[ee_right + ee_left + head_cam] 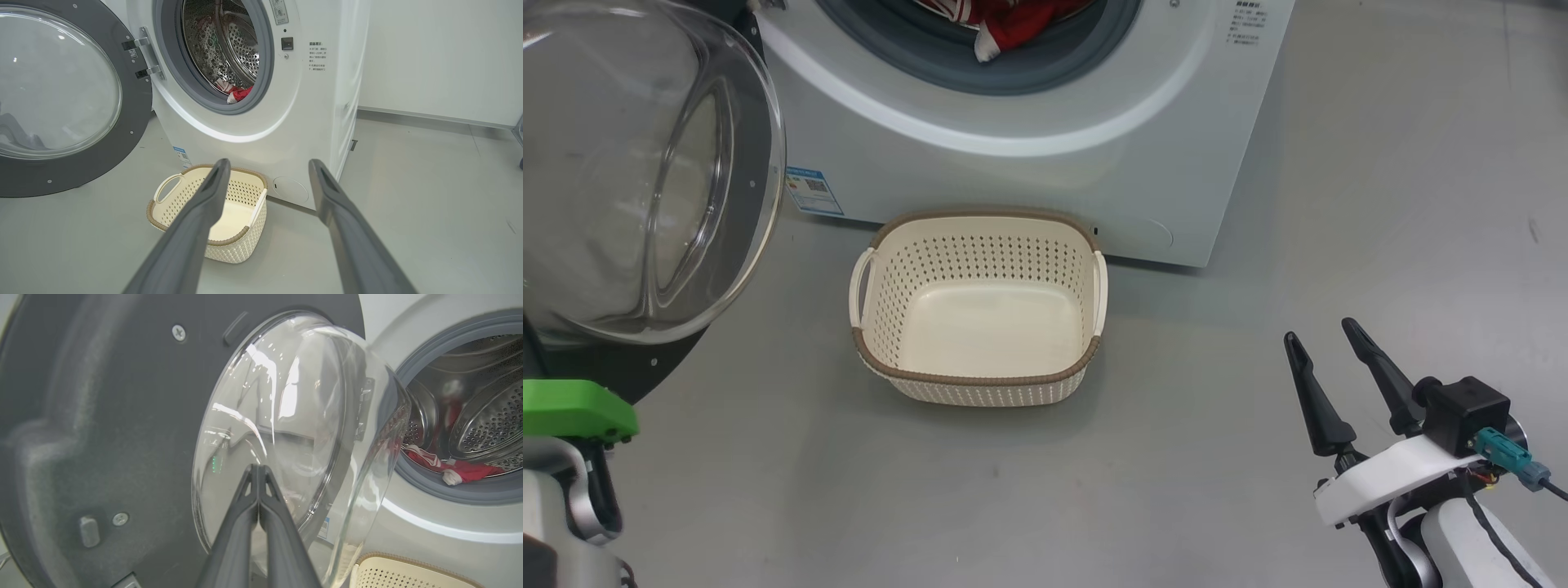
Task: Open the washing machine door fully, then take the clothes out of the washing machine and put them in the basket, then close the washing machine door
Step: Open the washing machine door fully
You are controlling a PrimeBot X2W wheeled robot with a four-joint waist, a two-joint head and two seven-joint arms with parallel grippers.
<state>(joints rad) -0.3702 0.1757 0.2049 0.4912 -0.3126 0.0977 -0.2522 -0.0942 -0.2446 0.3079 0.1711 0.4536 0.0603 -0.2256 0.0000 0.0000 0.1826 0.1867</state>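
Observation:
The washing machine (1029,180) stands with its door (645,188) swung out to the left, the glass bowl bulging toward me. Red clothes (1021,24) with white trim lie at the drum's lower lip, also seen as clothes (461,469) and clothes (239,93). The cream basket (980,380) sits empty on the floor before the machine. My left gripper (258,467) is shut, empty, its tips close to the door's glass (286,416). My right gripper (1320,331) is open over the floor, right of the basket (222,243), holding nothing.
A green part of my left arm (572,408) sits under the door's lower edge. A blue sticker (813,190) marks the machine's lower left corner. Grey floor (1380,204) stretches to the right of the machine, and a white wall (441,57) rises behind it.

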